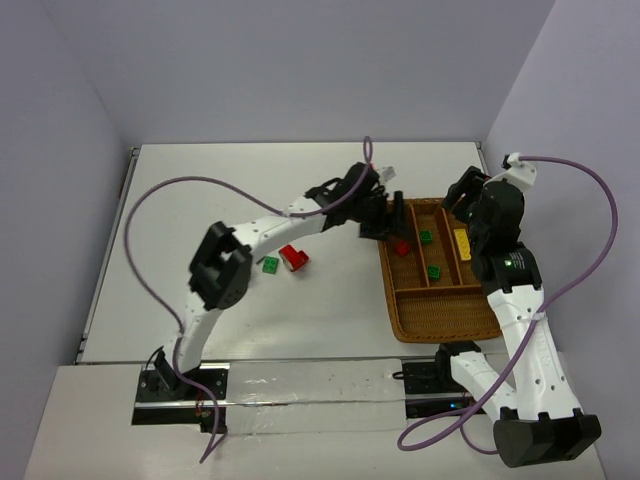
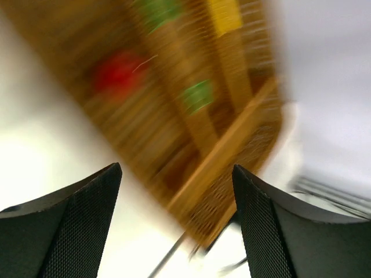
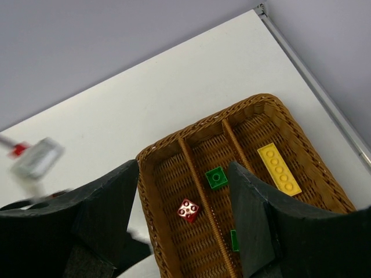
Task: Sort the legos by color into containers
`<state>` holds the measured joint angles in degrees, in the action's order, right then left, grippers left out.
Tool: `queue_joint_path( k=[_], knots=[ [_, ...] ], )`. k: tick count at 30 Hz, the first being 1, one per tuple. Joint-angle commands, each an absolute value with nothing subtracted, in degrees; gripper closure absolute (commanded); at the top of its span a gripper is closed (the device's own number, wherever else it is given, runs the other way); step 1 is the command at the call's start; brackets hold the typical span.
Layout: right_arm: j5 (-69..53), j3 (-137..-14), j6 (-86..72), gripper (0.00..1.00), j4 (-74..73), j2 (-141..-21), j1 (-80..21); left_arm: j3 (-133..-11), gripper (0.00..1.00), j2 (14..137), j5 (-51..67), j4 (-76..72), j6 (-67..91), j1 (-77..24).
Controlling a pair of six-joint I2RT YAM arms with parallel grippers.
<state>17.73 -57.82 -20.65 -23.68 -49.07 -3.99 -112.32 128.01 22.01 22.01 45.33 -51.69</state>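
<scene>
Red lego lies alone in tray's left slot, sorted by colour; left gripper spread, empty above tray; right gripper spread too.

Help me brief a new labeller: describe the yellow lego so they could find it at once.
Find the brown wicker tray on the table's right side, by the right arm. Its rightmost long compartment holds the yellow lego alone. It is the only yellow piece, long and flat, whereas the green legos and red lego in the neighbouring compartments are small and squarish.
</scene>
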Motion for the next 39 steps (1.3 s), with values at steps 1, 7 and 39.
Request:
queue_joint_path(
  k=[1, 7, 39],
  knots=[
    [15.9, -59.1, -19.5, 0.30, -22.5, -49.2, -4.2, -100.3, 0.15, 109.7, 2.8, 34.2, 35.3, -46.0],
    [12.2, -58.9, -23.3, 0.29, -21.6, -53.0, -4.7, -85.6, 0.12, 94.9, -9.7, 40.2, 37.0, -39.8],
    [13.3, -84.4, -6.8, 0.23, -24.6, -107.2, -54.8, -70.4, 0.13, 79.9, -7.9, 41.9, 40.0, -14.9]
  ],
)
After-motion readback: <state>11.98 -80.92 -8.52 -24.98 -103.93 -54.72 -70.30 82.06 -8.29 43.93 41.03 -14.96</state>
